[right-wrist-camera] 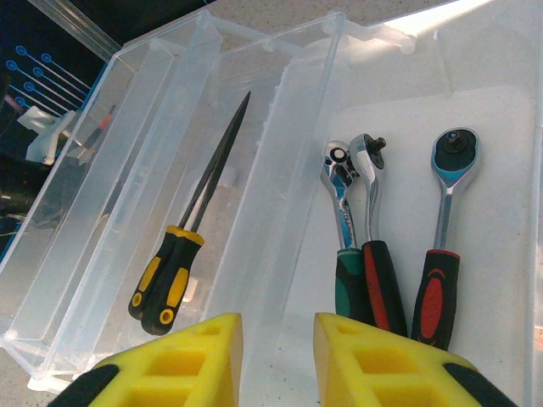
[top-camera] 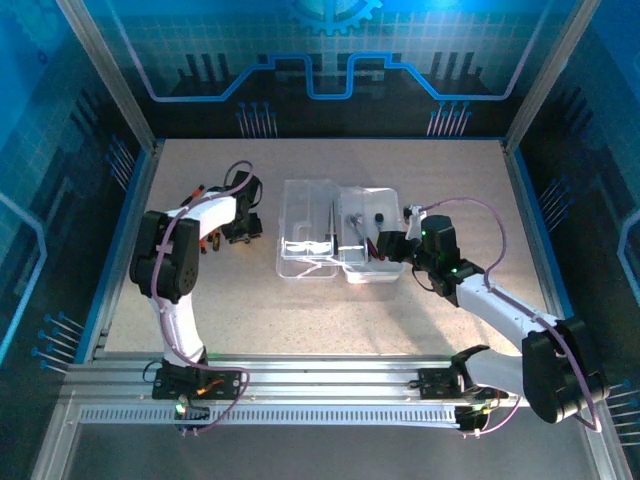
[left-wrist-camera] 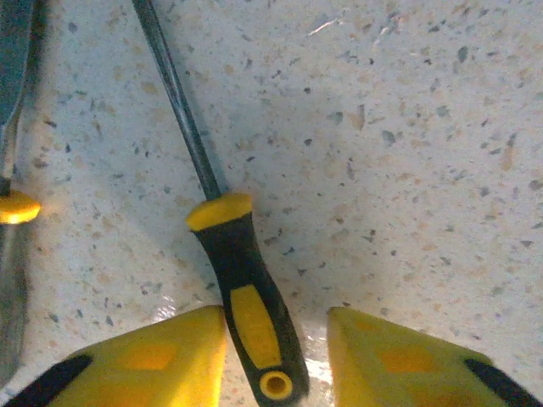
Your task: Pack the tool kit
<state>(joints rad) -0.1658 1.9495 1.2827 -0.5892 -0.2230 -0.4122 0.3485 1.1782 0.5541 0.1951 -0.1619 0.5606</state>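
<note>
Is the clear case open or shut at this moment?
Open: the case lies spread flat, both halves facing up, with ratchets and two screwdrivers inside.

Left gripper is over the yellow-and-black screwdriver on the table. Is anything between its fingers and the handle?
Nothing visible. The left gripper is open, and the handle of the screwdriver lies on bare table between its fingers. A second tool lies off to the side, apart from it.
</note>
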